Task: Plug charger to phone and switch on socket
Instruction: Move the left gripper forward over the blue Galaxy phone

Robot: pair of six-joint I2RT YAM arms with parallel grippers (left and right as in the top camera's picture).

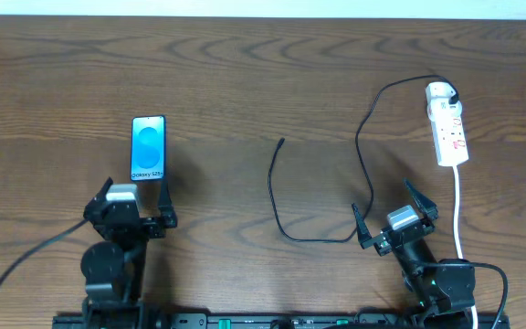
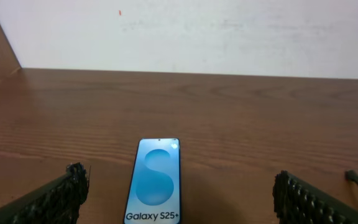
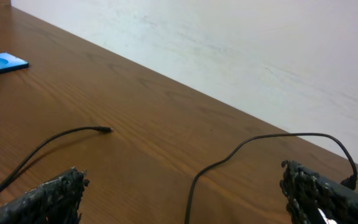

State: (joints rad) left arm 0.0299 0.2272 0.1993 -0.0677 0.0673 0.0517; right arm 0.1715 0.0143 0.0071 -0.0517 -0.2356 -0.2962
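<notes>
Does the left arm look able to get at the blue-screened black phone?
Probably yes: the blue-screened black phone lies flat just ahead of the left arm's wide-open fingers, with only bare wooden table between them.

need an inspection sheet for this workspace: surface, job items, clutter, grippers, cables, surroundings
surface: brown wooden table, bare wood
job's things: phone flat, screen up and lit, just ahead of the left gripper; power strip at the far right with a white adapter in its far end; plug tip lying free mid-table, not in the phone
clutter: nothing seen
grippers: left gripper and right gripper both open, fingers holding nothing
cables: thin black charger cable runs from the adapter, loops close by the right gripper, ends mid-table; thick white cord leads from the strip to the near edge
surroundings: pale wall behind the table
</notes>
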